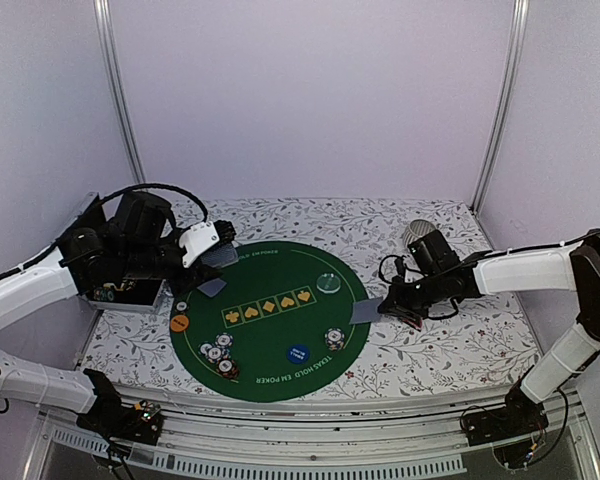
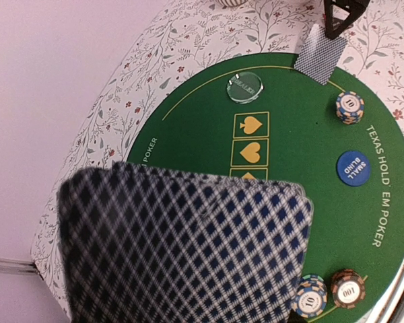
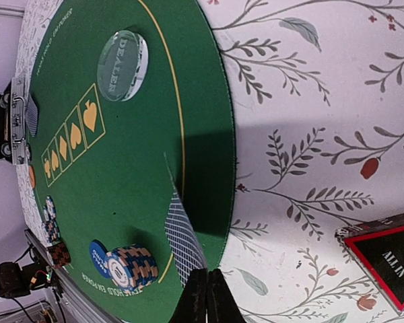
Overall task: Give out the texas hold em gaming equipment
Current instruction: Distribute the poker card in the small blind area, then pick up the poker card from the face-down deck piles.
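Deck [image 2: 188, 249] is gripped in the partly spread left pincer [image 1: 208, 243] above the mat's [image 1: 270, 340] left side, kept ready as dealing stock. One card [image 3: 182, 235] is pinched by its edge in the fully closed right pincer [image 3: 205, 293] at the mat's right rim, presumably for laying down there.

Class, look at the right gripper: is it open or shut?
Shut: in the right wrist view the right gripper has its jaws together, pinching the edge of a grey-blue-backed playing card over the green mat.
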`<state>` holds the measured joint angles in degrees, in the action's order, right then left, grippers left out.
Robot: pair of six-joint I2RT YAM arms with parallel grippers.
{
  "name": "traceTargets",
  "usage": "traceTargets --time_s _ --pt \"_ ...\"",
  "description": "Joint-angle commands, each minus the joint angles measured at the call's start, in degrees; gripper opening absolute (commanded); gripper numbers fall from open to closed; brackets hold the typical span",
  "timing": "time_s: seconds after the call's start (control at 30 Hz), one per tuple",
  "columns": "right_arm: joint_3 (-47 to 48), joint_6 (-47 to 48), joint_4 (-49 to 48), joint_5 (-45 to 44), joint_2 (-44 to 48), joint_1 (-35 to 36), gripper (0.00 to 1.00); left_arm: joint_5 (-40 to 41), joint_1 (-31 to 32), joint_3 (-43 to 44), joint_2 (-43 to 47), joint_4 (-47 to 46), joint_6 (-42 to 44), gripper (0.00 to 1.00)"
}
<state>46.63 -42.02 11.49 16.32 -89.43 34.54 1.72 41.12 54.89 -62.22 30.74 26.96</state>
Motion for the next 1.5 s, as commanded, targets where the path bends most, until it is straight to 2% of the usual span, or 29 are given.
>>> traceTargets --time_s 0.0,0.17,0.3,0.43,0.47,0.53,0.57,0.6,0.67,0.73,0.9,1.2,1.47 --pt "-0.65 -2.44 0.91 -2.68 0.88 0.30 0.13 -0.76 0.07 -0.49 1.03 -1.56 0.27 0.40" --pt "2.13 -1.44 9.82 -10.06 5.53 0.58 0.44 -0.93 0.05 -0.41 0.96 -1.64 0.46 0.41" --pt "9.37 0.92 16.86 -17.68 7.15 3.15 0.55 -1.15 0.07 -0.04 0.77 -1.74 0.76 0.40" --pt "21.32 7.76 18.87 -21.47 3.46 9.32 0.65 -1.74 0.17 0.26 0.92 -1.74 1.19 0.41" --pt "25.92 11.86 18.06 -20.51 1.93 11.02 0.68 -1.99 0.26 0.30 0.95 -1.74 1.24 0.41" --pt "31.22 17.69 13.67 -11.87 -0.88 13.40 0.79 -2.58 0.40 0.38 1.12 -1.74 1.55 0.41" --pt "33.16 21.64 9.15 -3.46 -2.48 13.92 0.91 -2.86 0.52 0.39 1.20 -1.74 1.67 0.41" --pt "35.14 23.59 5.57 4.43 -4.67 14.23 0.98 -2.92 0.66 0.43 1.22 -1.74 1.77 0.40" --pt "38.65 24.33 -0.64 14.72 -7.73 15.42 0.99 -2.83 0.79 0.55 1.21 -1.69 1.94 0.40" --pt "42.27 25.31 -3.73 18.53 -10.50 17.00 0.99 -2.84 0.95 0.48 1.30 -1.74 2.05 0.40" --pt "50.43 26.71 -2.74 18.37 -18.40 18.25 0.99 -4.05 1.24 0.57 1.65 -1.95 2.04 0.40" --pt "56.73 27.79 -3.12 20.21 -26.24 19.85 0.99 -5.24 1.25 0.87 1.00 -2.53 1.87 0.40" --pt "59.51 25.81 -1.60 14.22 -30.13 19.94 0.97 -5.61 1.32 1.05 0.96 -2.62 1.74 0.40"
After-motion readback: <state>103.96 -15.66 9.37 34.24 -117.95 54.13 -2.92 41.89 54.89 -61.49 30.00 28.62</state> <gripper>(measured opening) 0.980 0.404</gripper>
